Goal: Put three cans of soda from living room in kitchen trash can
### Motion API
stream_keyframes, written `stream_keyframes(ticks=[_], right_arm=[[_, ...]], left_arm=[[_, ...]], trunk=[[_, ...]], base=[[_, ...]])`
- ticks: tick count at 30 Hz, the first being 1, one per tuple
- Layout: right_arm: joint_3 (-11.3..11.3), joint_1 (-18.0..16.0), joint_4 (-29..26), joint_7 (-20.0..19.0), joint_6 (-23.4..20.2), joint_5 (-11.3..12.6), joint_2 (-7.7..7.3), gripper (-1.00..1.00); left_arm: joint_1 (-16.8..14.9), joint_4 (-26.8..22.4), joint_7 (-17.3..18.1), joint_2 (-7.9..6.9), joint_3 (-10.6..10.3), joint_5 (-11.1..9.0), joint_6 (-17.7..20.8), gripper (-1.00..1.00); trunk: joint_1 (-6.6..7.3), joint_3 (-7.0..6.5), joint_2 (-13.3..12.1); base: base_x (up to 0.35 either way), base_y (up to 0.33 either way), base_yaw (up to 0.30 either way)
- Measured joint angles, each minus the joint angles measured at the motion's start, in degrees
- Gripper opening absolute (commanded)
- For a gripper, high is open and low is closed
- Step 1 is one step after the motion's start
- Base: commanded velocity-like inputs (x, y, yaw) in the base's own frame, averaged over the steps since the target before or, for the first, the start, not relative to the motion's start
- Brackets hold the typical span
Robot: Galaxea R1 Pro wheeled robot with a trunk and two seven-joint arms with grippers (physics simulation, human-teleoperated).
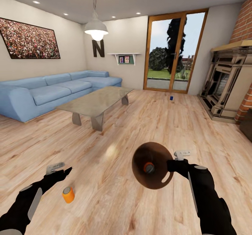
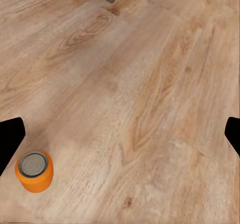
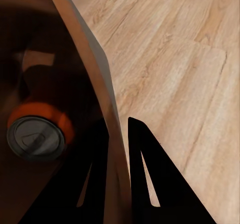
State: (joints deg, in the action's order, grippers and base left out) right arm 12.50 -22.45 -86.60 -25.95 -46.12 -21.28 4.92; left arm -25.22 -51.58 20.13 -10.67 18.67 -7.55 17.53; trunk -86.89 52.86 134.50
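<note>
My right gripper (image 1: pixel 171 166) is shut on the rim of the trash can (image 1: pixel 152 179), held tipped above the floor with its brown inside toward me. One orange can of soda (image 1: pixel 149 167) lies inside it, and the right wrist view shows that can (image 3: pixel 37 133) beyond the bin wall (image 3: pixel 95 69) pinched by the gripper (image 3: pixel 119 134). A second orange can (image 1: pixel 68 194) stands on the plank floor just beside my open left gripper (image 1: pixel 61 170). In the left wrist view this can (image 2: pixel 34 170) sits near one fingertip (image 2: pixel 10 139). A dark blue can (image 1: pixel 171 97) stands far off by the glass doors.
A low grey-brown table (image 1: pixel 96 102) stands ahead on the left, with a blue sofa (image 1: pixel 52 91) behind it. The fireplace (image 1: pixel 227 84) and red brick lie to the right. Wood-framed glass doors (image 1: pixel 175 53) close the far wall.
</note>
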Motion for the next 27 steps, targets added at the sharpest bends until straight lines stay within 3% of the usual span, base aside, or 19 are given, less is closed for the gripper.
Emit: stream_keyframes(ticks=[11,23,27], right_arm=[[0.1,0.0,0.1,0.2,2.9,-0.1,-0.03,-1.0],[0.0,0.0,0.1,0.2,3.0,-0.3,0.0,-1.0],[0.1,0.0,0.1,0.2,3.1,-0.5,-0.01,-1.0]], left_arm=[[0.0,0.4,-1.6,0.17,0.6,0.1,-0.2,1.0],[0.0,0.8,-1.7,0.19,0.5,0.3,0.0,1.0],[-0.2,4.9,-1.5,0.15,0.2,0.5,0.9,1.0]], trunk=[[0.0,0.0,0.0],[0.0,0.0,0.0],[0.0,0.0,0.0]], base=[[0.037,0.008,0.0],[0.295,0.0,0.0],[0.322,0.017,0.0]])
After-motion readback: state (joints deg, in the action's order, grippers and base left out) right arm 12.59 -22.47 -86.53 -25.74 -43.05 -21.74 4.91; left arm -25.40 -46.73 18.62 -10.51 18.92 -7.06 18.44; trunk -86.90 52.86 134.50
